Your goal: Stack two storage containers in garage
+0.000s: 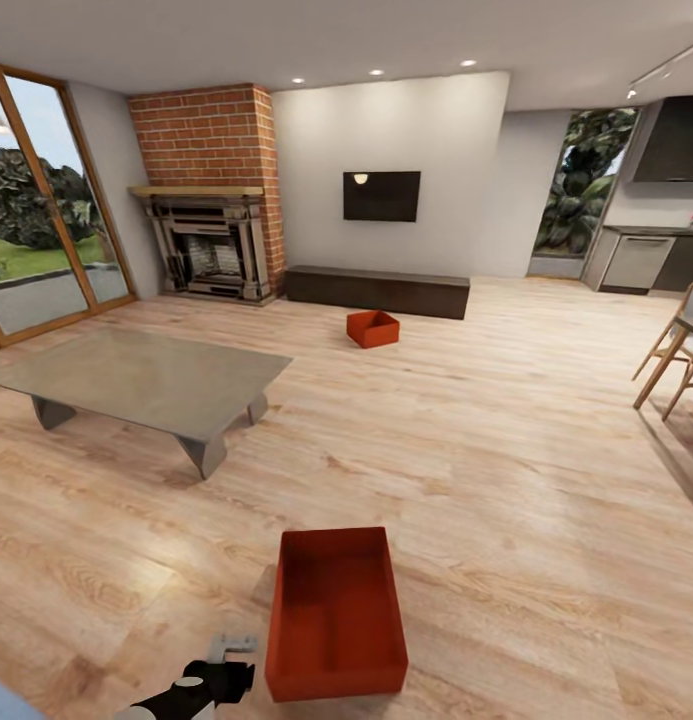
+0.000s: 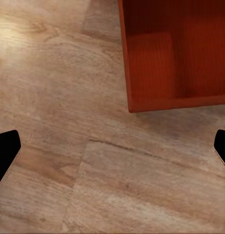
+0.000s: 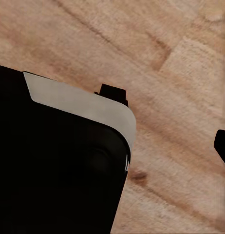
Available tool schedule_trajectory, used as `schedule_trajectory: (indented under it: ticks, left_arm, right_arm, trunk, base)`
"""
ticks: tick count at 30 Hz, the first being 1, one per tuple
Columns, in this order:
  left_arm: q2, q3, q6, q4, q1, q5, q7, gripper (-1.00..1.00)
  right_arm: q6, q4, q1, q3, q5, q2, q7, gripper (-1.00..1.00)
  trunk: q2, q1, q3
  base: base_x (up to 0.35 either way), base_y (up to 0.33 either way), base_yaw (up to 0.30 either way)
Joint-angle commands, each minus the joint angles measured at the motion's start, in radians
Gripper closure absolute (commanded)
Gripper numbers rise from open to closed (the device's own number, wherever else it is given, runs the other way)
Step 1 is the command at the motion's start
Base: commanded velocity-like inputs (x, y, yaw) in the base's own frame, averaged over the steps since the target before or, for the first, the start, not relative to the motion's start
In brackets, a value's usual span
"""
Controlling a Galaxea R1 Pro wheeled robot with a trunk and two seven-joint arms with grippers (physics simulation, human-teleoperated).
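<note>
Location: I am in the living room [image 1: 386, 400], on the light wood planks, facing the brick fireplace [image 1: 211, 190] and the wall TV [image 1: 382, 195].

Long container: the shallow red-orange box [image 1: 335, 612] sits on the planks right in front of me, long axis running away from me, lidless and empty.

Second container: the squarer box [image 1: 372, 328] rests on the planks well beyond, just before the long dark cabinet [image 1: 378, 290] under the TV. The grey low table [image 1: 136, 378] stands off to my left, clear of both.

Left gripper [image 1: 234, 650]: low over the floor, just beside the long container's near left corner, not touching it. In the left wrist view my two fingertips [image 2: 6, 151] sit wide apart at the frame edges, so the jaws are spread, nothing between them; the container's corner [image 2: 141, 97] lies ahead.

Right gripper [image 3: 222, 146]: one dark fingertip shows at the frame edge over bare planks; I cannot tell its state. A dark body with a pale edge [image 3: 59, 161] blocks much of that view.

Step in hand (judgement): approach for pickup of the long container; nothing carried yet.

Doing it well: bring one finger inside the near left wall and one outside, then close on the rim. Pinch near mid-wall, not the corner, as a long tray held at one end would likely tip.
</note>
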Motion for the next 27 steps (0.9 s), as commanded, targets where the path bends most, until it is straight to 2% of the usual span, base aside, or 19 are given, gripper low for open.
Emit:
schedule_trajectory:
  ticks: [1, 24, 27]
  left_arm:
    - [-0.001, -0.004, -0.008, 0.005, -0.002, -0.001, 0.005, -1.00]
    - [-0.001, -0.004, -0.008, 0.005, -0.002, -0.001, 0.005, -1.00]
    - [-0.002, -0.004, -0.008, 0.005, -0.002, -0.001, 0.005, -1.00]
  right_arm:
    - [-0.003, 0.001, -0.001, 0.001, 0.004, 0.000, 0.000, -1.00]
    - [-0.003, 0.001, -0.001, 0.002, 0.010, -0.006, 0.000, -1.00]
    - [-0.003, 0.001, -0.001, 0.002, 0.013, -0.007, 0.000, -1.00]
  trunk:
    - [0.000, 0.001, -0.001]
    - [0.000, 0.001, -0.001]
    - [0.000, 0.001, -0.001]
  base:
    - [0.340, 0.000, 0.000]
    - [0.339, 0.008, 0.000]
    - [0.185, 0.038, 0.000]
